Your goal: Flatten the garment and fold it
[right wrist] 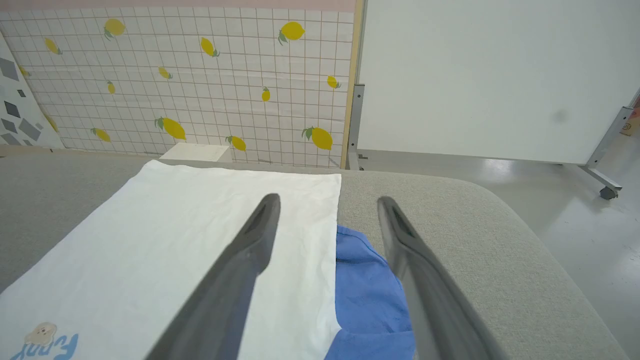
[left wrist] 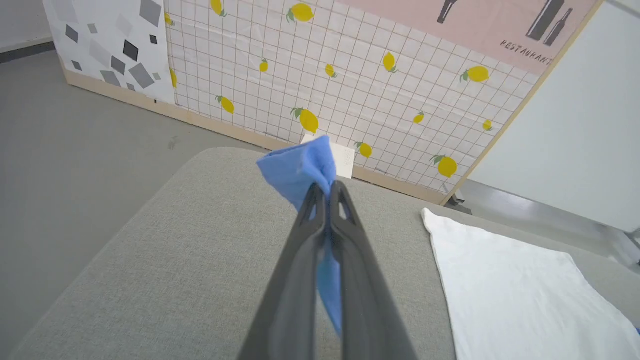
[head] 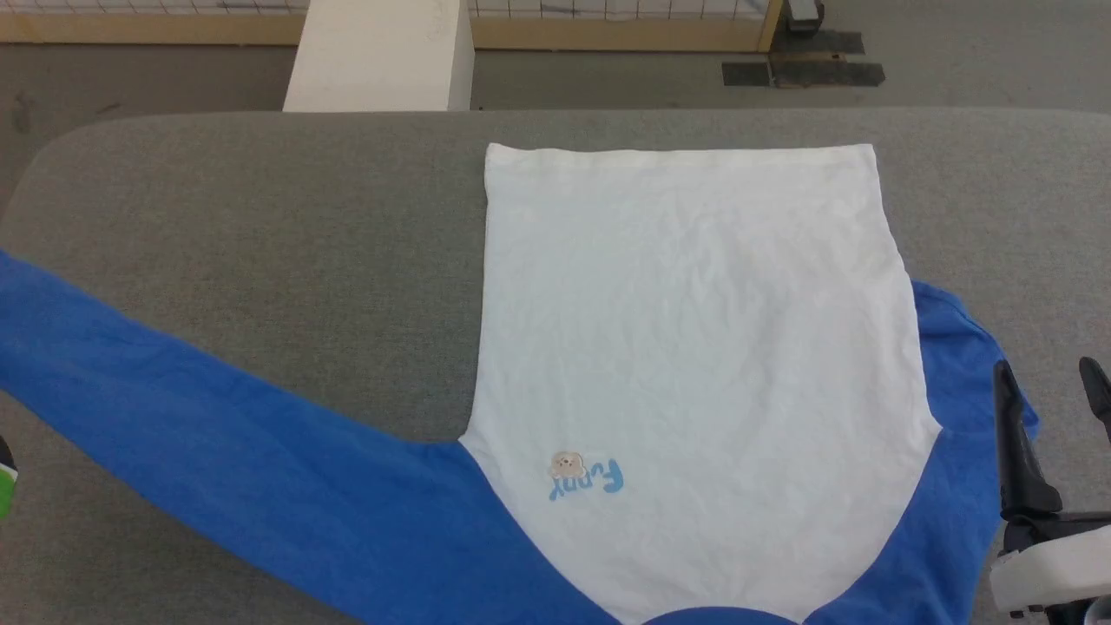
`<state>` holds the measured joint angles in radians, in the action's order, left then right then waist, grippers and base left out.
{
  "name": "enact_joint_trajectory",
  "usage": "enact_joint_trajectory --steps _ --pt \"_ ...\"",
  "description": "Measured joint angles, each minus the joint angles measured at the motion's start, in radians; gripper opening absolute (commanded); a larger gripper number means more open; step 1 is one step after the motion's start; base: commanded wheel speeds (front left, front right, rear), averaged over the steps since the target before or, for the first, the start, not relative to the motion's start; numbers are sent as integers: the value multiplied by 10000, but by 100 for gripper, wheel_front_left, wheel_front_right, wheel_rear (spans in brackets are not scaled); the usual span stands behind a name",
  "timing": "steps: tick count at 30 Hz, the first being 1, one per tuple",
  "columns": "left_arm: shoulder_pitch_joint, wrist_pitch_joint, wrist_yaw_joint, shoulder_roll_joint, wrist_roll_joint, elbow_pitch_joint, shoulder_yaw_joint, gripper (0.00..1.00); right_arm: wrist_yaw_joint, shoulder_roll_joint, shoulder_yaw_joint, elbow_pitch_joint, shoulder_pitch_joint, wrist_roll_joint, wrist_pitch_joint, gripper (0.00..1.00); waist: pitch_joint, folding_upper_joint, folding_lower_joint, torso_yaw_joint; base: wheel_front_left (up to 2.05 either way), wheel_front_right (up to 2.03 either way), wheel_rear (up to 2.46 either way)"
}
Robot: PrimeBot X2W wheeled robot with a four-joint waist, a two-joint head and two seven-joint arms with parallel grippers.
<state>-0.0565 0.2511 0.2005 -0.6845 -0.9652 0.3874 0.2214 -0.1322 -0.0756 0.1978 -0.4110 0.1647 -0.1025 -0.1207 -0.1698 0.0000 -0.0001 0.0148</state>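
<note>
Head view is showing the garment (head: 694, 330) spread on the surface (head: 260, 260); left of its chest print (head: 586, 476), my left jaws are pinching the limp, light sleeve end (left wrist: 300, 167), right jaws standing wide.

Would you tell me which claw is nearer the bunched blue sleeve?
Right. The right claw hovers open over the bunched sleeve; the left claw grips the other sleeve's cuff, across the garment.

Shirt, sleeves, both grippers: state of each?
shirt: body spread flat, print up, not folded
left-side sleeve: stretched out, end pinched
right-side sleeve: bunched beside the body
left gripper: shut on left-side sleeve
right gripper: open, empty
</note>
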Motion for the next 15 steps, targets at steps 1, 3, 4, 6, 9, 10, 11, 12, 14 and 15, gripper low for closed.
enact_joint_trajectory --steps 1,3,4,6,9,10,11,12,14,15 --pt "-99 0 0 31 -92 345 38 0 0 17 36 -27 32 13 -29 100 100 0 0 43 0 0 0" --pt "-104 33 2 121 -240 974 12 0 0 48 146 -96 49 59 -44 100 242 0 0 118 0 0 0" --pt "-76 107 2 151 -339 1306 -86 0 0 61 215 -136 50 65 -71 100 299 0 0 158 0 0 0" --pt "99 278 61 249 -554 1862 -407 0 0 92 362 -209 50 69 -100 100 371 0 0 218 0 0 0" --pt "951 591 215 546 -813 2650 -1331 0 0 153 662 -332 47 81 -111 100 392 0 0 221 0 0 0" --pt "1378 734 238 665 -878 2878 -1762 0 0 165 765 -372 43 84 -111 100 382 0 0 197 0 0 0" --pt "1824 872 265 815 -934 3070 -2247 0 0 180 859 -397 27 86 -113 100 377 0 0 162 0 0 0" --pt "2181 976 293 968 -966 3196 -2658 0 0 190 959 -418 16 104 -113 100 375 0 0 128 0 0 0" --pt "3047 1287 295 1396 -988 3386 -3687 0 -2 201 1181 -497 -10 155 -113 100 370 0 0 27 0 0 0" --pt "3377 1383 311 1607 -986 3392 -4103 0 0 205 1266 -520 -18 161 -113 100 368 0 0 -19 0 0 0"
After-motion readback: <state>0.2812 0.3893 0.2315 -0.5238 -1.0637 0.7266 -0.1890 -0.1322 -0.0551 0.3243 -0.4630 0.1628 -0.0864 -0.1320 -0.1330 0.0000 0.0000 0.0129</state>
